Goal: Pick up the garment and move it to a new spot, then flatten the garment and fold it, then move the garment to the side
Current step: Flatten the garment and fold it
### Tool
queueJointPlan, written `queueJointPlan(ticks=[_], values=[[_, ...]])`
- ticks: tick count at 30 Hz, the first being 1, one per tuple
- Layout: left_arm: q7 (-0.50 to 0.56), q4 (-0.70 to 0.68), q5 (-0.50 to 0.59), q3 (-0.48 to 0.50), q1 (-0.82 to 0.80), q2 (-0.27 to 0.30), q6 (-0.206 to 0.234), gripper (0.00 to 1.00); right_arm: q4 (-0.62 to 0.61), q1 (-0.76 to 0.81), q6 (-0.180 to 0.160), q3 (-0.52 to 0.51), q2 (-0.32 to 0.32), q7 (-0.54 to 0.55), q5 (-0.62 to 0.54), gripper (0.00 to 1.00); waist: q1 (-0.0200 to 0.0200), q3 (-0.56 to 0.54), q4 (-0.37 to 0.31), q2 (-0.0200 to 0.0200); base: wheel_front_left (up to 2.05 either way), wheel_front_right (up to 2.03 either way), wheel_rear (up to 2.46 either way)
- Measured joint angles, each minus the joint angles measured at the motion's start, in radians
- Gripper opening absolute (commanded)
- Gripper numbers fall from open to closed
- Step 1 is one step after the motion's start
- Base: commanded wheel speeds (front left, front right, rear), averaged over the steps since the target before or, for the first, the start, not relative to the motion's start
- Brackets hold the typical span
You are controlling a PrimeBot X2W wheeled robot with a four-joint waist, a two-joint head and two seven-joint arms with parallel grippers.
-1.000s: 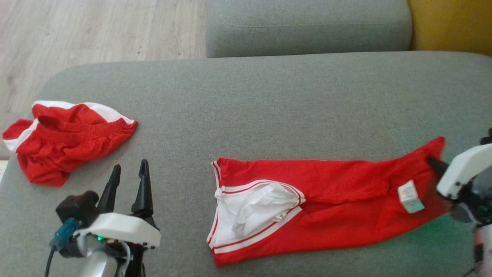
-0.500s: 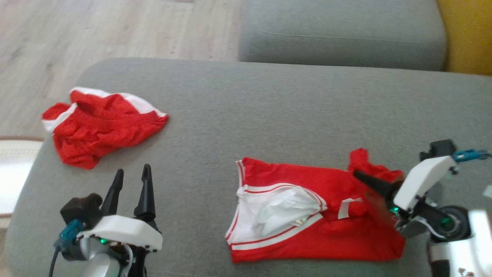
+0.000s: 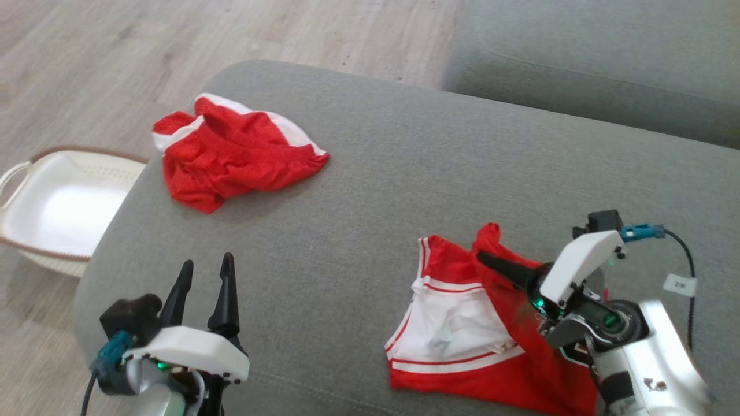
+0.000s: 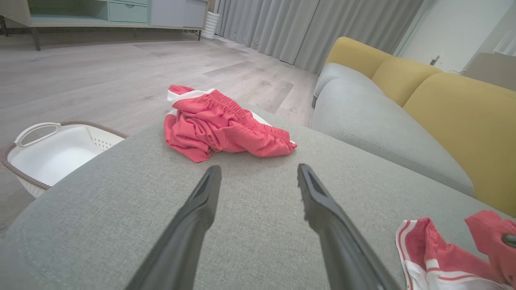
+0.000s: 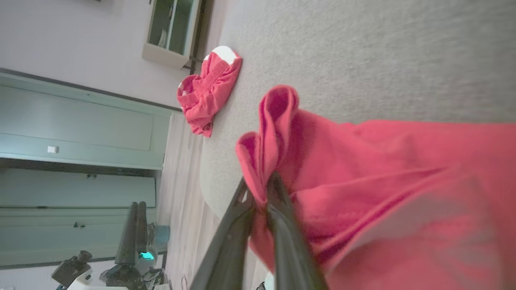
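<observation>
The garment (image 3: pixel 514 370) is red with white trim and lies at the front right of the grey cushion (image 3: pixel 370 190), doubled over on itself. My right gripper (image 3: pixel 483 258) is shut on a bunched red edge of it, held a little above the rest of the cloth. The right wrist view shows that pinched fold of the garment (image 5: pixel 363 169) rising past the closed tips of the right gripper (image 5: pixel 262 189). My left gripper (image 3: pixel 207 263) stands open over bare cushion at the front left, holding nothing. In the left wrist view the left gripper (image 4: pixel 258 169) is open too, with the garment (image 4: pixel 427 249) at the lower right.
A second crumpled red and white garment (image 3: pixel 237 153) lies near the cushion's far left edge. A white basket (image 3: pixel 34 167) stands on the wooden floor beside that edge. Another grey seat cushion (image 3: pixel 578 58) lies beyond, with a yellow backrest (image 4: pixel 443 100).
The head camera has turned, shifting the whole picture. My right gripper has carried the garment's right end leftward over the rest, so the long spread cloth is now doubled up. The left gripper has moved sideways.
</observation>
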Motion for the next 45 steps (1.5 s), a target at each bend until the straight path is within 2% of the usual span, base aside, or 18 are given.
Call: queueJointPlan(ticks=[10,11,12,13,19,23,25,32,36,37,38,39,40,41,42,45], values=[[-0.001,0.019,0.000,0.000,-0.002,-0.006,-0.009,1.00,0.156,-0.048,0.000,0.108,0.000,-0.077,0.086,0.00,0.0000,0.015,0.023,0.0000,0.00,0.00,0.00],[-0.001,0.020,0.000,0.000,-0.002,-0.007,-0.009,1.00,0.166,-0.056,0.000,0.124,-0.001,-0.087,0.099,0.35,0.0000,0.016,0.021,0.0000,0.00,0.00,0.00],[-0.001,0.022,0.000,0.000,-0.002,-0.007,-0.009,1.00,0.173,-0.065,0.000,0.141,-0.001,-0.095,0.116,0.95,0.0000,0.017,0.018,0.0000,0.00,0.00,0.00],[-0.001,0.023,0.000,0.001,-0.002,-0.007,-0.009,1.00,0.177,-0.073,0.000,0.156,-0.001,-0.105,0.134,1.00,0.0000,0.018,0.015,0.0000,0.00,0.00,0.00],[-0.002,0.031,-0.003,0.001,-0.002,-0.008,-0.008,1.00,0.147,-0.099,0.000,0.197,-0.001,-0.168,0.214,1.00,0.0000,0.018,-0.021,0.0000,0.00,0.00,0.00],[-0.002,0.031,-0.003,0.003,-0.002,-0.009,-0.009,1.00,0.041,-0.105,0.000,0.151,-0.007,-0.252,0.209,1.00,0.0000,0.012,-0.054,0.0000,0.00,0.00,0.00],[-0.009,0.030,-0.003,0.006,-0.002,-0.009,-0.009,1.00,-0.029,-0.105,0.000,0.115,-0.031,-0.302,0.198,1.00,0.0000,0.010,-0.072,0.0000,0.00,0.00,0.00],[-0.010,-0.027,0.010,0.037,-0.002,-0.014,-0.010,1.00,-0.225,-0.050,0.000,0.012,-0.178,-0.498,-0.012,1.00,0.0000,0.010,-0.133,0.0000,0.00,0.00,0.00],[-0.010,-0.063,0.041,0.066,-0.004,-0.032,-0.019,1.00,-0.242,0.051,0.000,-0.013,-0.204,-0.589,-0.183,1.00,0.0000,0.020,-0.161,0.0000,0.00,0.00,0.00],[-0.010,-0.063,0.041,0.066,-0.004,-0.032,-0.019,1.00,-0.242,0.051,0.000,-0.013,-0.204,-0.589,-0.183,1.00,0.0000,0.020,-0.161,0.0000,0.00,0.00,0.00],[-0.010,-0.065,0.048,0.070,-0.004,-0.035,-0.023,1.00,-0.239,0.074,0.000,-0.022,-0.203,-0.607,-0.216,0.96,0.0000,0.022,-0.166,0.0000,0.00,0.00,0.00],[-0.010,-0.066,0.054,0.073,-0.003,-0.037,-0.026,1.00,-0.236,0.093,0.000,-0.026,-0.202,-0.621,-0.245,0.87,0.0000,0.025,-0.170,0.0000,0.00,0.00,0.00],[-0.010,-0.066,0.059,0.075,-0.003,-0.041,-0.028,1.00,-0.233,0.108,0.000,-0.026,-0.199,-0.635,-0.274,0.54,0.0000,0.027,-0.173,0.0000,0.00,0.00,0.00],[-0.010,-0.066,0.064,0.078,-0.003,-0.046,-0.033,1.00,-0.229,0.118,0.000,-0.026,-0.190,-0.646,-0.299,0.04,0.0000,0.029,-0.176,0.0000,0.00,0.00,0.00],[-0.010,-0.066,0.067,0.082,-0.003,-0.052,-0.036,1.00,-0.225,0.127,0.000,-0.024,-0.178,-0.656,-0.319,0.00,0.0000,0.031,-0.177,0.0000,0.00,0.00,0.00],[-0.010,-0.065,0.081,0.093,-0.003,-0.060,-0.045,1.00,-0.204,0.141,0.000,0.017,-0.142,-0.656,-0.344,0.00,0.0000,0.035,-0.176,0.0000,0.00,0.00,0.00]])
